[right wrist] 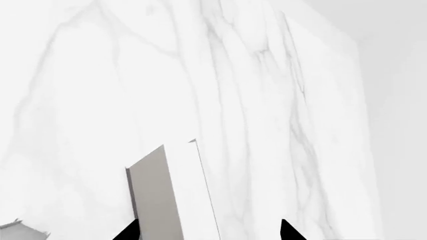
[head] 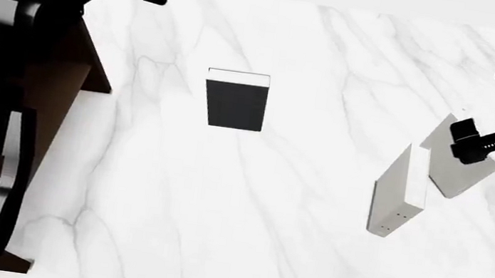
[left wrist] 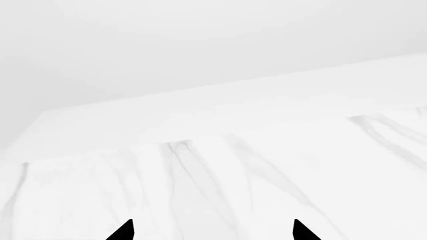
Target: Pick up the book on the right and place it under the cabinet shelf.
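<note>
While the right hand [head: 461, 149] — fingers apart — hovers, the book [head: 454, 170] lies diagonal.

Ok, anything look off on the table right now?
Only the book: it sits askew, at an angle to the upright white slab beside it, below the right gripper. The black book lies square. Nothing looks spilled or damaged.

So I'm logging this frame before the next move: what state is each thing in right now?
Light-grey book: tilted, by the right hand; whether it is gripped cannot be told.
White slab: upright on the marble table, beside that book.
Black book: on the table, untouched.
Cabinet: at the left edge, mostly hidden.
Left hand: open, empty, over the table.
</note>
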Robot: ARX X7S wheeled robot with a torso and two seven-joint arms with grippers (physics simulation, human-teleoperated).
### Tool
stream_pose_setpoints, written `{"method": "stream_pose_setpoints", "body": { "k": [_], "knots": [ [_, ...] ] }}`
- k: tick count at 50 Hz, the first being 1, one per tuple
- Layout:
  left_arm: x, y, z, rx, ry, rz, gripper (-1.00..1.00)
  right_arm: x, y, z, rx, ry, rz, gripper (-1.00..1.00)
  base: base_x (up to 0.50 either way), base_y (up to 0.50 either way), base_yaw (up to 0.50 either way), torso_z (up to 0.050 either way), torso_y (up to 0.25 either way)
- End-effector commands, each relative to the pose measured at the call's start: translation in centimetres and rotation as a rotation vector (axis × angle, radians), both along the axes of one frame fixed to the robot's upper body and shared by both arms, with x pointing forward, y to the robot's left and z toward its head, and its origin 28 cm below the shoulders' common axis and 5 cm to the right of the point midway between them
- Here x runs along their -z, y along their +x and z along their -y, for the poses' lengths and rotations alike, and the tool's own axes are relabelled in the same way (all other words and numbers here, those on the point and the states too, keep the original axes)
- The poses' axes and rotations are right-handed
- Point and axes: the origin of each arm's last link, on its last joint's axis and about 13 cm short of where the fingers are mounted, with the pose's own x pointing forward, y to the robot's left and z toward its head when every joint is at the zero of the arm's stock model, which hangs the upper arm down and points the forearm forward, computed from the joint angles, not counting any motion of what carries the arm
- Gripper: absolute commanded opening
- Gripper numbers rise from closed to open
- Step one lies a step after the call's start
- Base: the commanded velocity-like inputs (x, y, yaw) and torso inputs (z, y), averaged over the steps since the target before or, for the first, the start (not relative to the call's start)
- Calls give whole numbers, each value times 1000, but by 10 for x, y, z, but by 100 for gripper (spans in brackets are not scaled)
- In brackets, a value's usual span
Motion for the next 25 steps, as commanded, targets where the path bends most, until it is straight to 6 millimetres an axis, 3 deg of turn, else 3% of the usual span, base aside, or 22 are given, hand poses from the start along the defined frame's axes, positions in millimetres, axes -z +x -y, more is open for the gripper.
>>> {"method": "stream_pose_setpoints", "body": {
  "k": [1, 25],
  "knots": [
    [-1, 0, -1, -6, 1, 3, 100, 11, 7, 2, 11, 0, -17, 100, 0, 0, 0, 0, 0],
    [1, 2, 0, -12, 20, -2, 100, 11, 0, 12, 41, -11, -25, 100, 0, 0, 0, 0, -10]
  ]
}}
